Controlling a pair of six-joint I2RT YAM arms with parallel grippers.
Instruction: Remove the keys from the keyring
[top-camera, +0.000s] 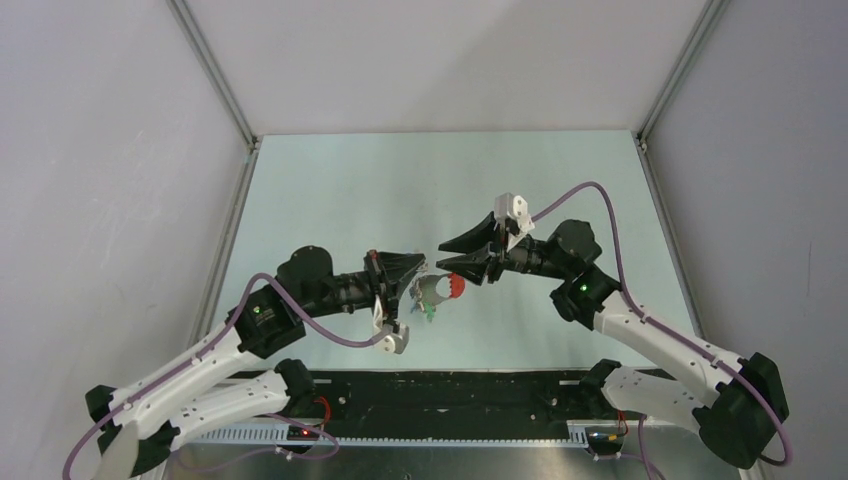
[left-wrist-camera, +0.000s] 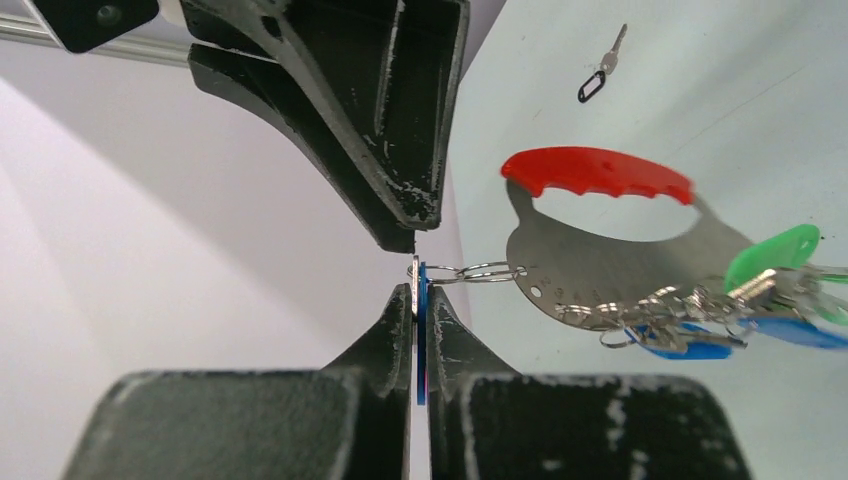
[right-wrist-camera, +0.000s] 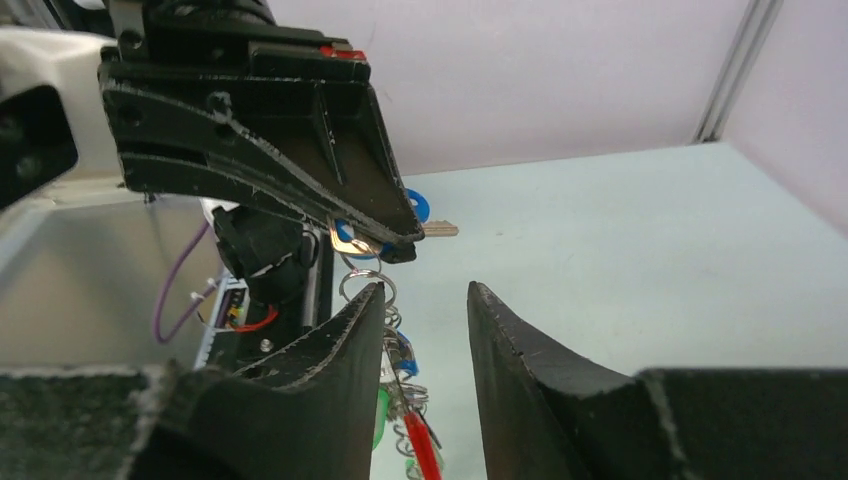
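Note:
My left gripper (left-wrist-camera: 420, 290) is shut on the blue tag (left-wrist-camera: 421, 335) of one key, holding the whole bunch in the air. From that key a thin keyring (left-wrist-camera: 485, 271) leads to a grey metal strap (left-wrist-camera: 610, 265) with a curved red loop (left-wrist-camera: 600, 172). More keys with a green tag (left-wrist-camera: 772, 255) and a blue tag (left-wrist-camera: 690, 347) hang on the strap. From above, the bunch (top-camera: 438, 291) hangs just right of the left gripper (top-camera: 415, 285). My right gripper (top-camera: 442, 256) is open just beyond it. The rings and red loop (right-wrist-camera: 422, 445) hang outside its fingers, close to the left finger (right-wrist-camera: 345, 340).
A lone silver key with a black oval tag (left-wrist-camera: 603, 65) lies on the pale green table (top-camera: 400, 190), apart from the bunch. Grey walls with metal corner rails (top-camera: 215, 75) enclose the table on three sides. The arm bases stand on a black strip (top-camera: 450, 400) at the near edge.

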